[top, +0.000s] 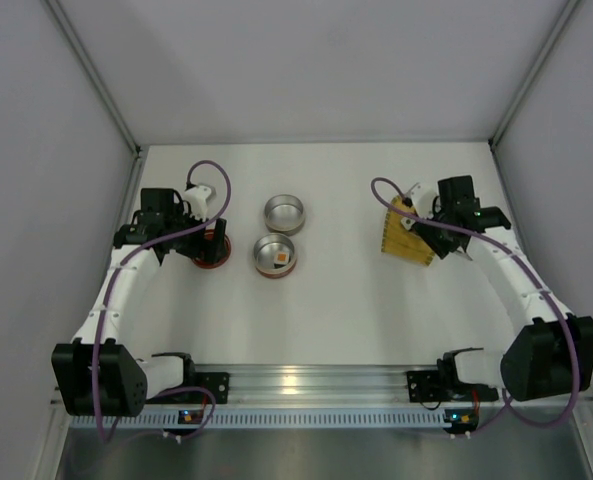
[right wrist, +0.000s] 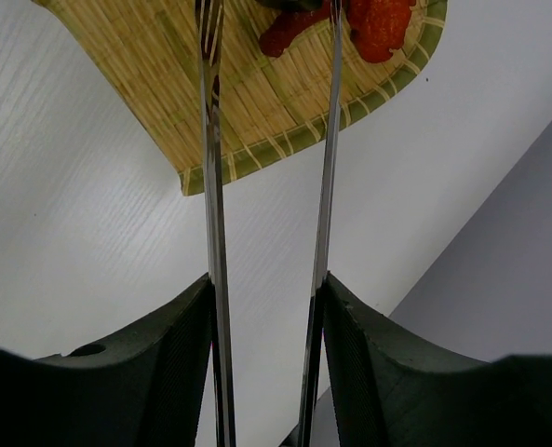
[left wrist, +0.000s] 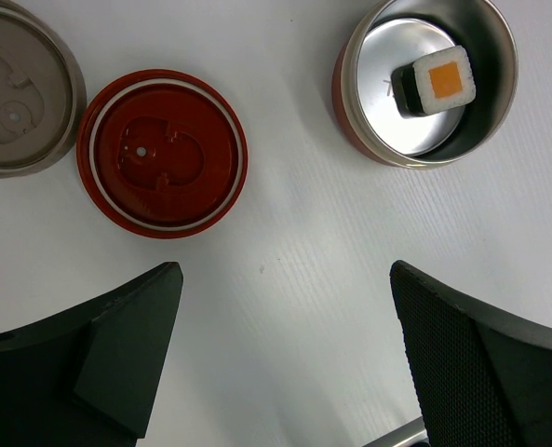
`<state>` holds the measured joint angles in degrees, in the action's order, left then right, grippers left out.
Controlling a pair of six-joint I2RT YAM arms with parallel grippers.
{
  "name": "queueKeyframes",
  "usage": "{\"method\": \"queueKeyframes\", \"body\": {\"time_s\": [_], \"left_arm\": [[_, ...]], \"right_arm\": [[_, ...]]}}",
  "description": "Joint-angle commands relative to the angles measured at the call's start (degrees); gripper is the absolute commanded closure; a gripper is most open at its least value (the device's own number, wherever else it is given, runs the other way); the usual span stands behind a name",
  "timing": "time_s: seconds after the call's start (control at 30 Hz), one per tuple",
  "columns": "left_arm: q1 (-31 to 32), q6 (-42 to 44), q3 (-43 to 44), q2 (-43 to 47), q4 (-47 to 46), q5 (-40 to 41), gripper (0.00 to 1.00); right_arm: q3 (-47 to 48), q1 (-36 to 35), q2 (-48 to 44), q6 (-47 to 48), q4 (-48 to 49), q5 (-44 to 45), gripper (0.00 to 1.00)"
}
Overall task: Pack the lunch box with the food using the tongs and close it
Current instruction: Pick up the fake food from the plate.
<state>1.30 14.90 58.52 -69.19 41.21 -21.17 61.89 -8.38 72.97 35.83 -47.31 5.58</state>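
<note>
white desk [top: 356, 310] | we see one sushi piece [left wrist: 440, 79] in the lunch box [left wrist: 350, 88], lid [left wrist: 162, 154] off beside it | left tool [left wrist: 283, 279] wide, empty | right tool [right wrist: 266, 289] gripping tongs [right wrist: 211, 186], red food [right wrist: 380, 23] unpacked

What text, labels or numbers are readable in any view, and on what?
No text can be read in any view.
Red lid and grey lid: moulded shapes only, no letters.
Steel container, sushi piece, woven tray, tongs: no markings show.
Small lit module at the left arm's base: too small to read.
</note>
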Motion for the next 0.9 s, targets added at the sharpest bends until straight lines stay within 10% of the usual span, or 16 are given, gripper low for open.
{"method": "queueKeyframes", "body": {"time_s": [0.0, 0.87], "left_arm": [[0.0, -0.2, 2.1, -0.2, -0.4, -1.2, 0.02], [0.0, -0.3, 1.9, -0.2, -0.7, -1.2, 0.02]], "right_arm": [[-0.5, -1.4, -2.3, -0.7, 5.2, 2.5, 0.53], [-6.7, -4.4, -3.7, 1.8, 10.4, 7.7, 0.54]]}}
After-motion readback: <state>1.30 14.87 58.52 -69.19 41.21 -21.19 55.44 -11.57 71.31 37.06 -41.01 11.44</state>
